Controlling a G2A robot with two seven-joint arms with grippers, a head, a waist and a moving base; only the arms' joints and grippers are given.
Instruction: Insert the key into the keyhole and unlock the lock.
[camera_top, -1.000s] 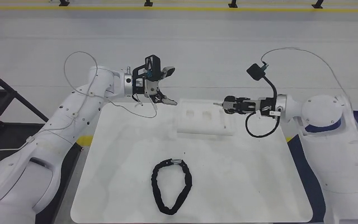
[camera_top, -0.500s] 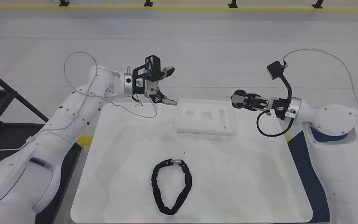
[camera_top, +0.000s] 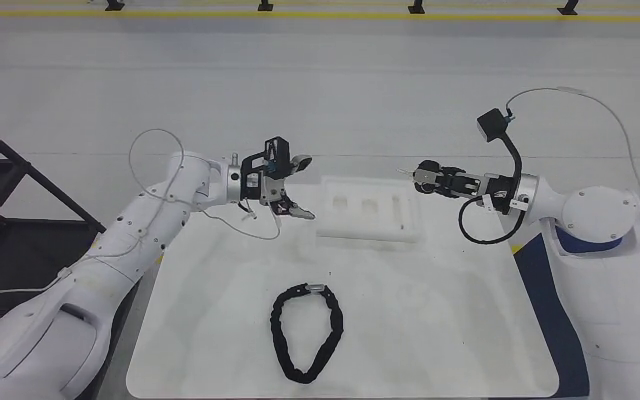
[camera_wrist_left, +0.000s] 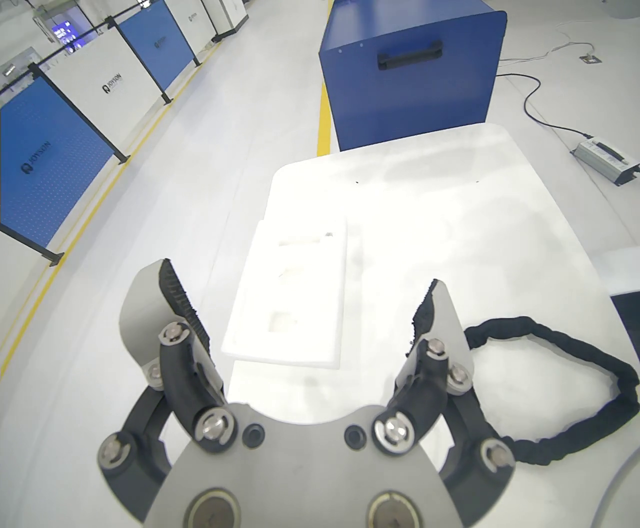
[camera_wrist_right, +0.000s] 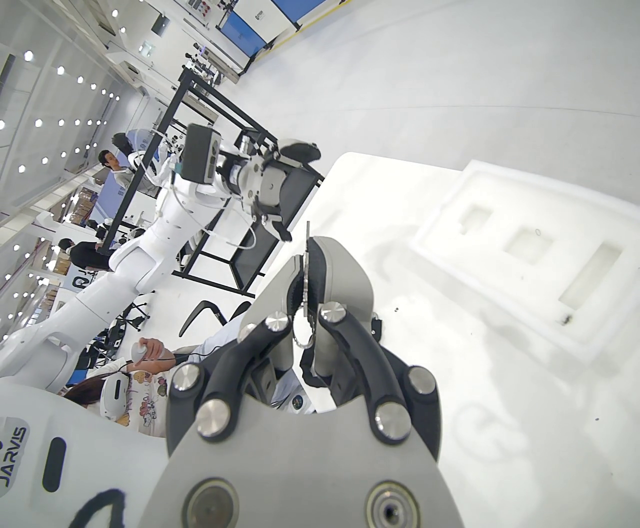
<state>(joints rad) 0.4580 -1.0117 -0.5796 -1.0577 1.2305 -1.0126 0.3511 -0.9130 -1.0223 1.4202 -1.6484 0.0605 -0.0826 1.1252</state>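
A black chain lock (camera_top: 305, 330) lies in a loop on the white table's near middle, its silver lock body (camera_top: 313, 290) at the loop's far end. The chain (camera_wrist_left: 575, 350) also shows in the left wrist view. My right gripper (camera_top: 420, 178) hangs just right of the white foam tray (camera_top: 368, 232), shut on a thin metal key (camera_wrist_right: 306, 237) with its ring (camera_wrist_right: 299, 336) between the fingers (camera_wrist_right: 345, 270). My left gripper (camera_top: 290, 192) hovers open over the table's far left corner, left of the tray, with nothing in it; its open fingers (camera_wrist_left: 172, 295) frame the tray (camera_wrist_left: 260, 345).
The foam tray (camera_wrist_right: 450, 215) has three shallow pockets. A blue cabinet (camera_wrist_left: 410, 75) stands off the table's right side. A dark metal rack (camera_top: 25, 180) stands off the table's left side. Bare table (camera_top: 450, 330) lies right of the chain.
The right gripper drew back from the tray to the right with the key, then held still. The left gripper has come nearer and lower toward the table's corner.
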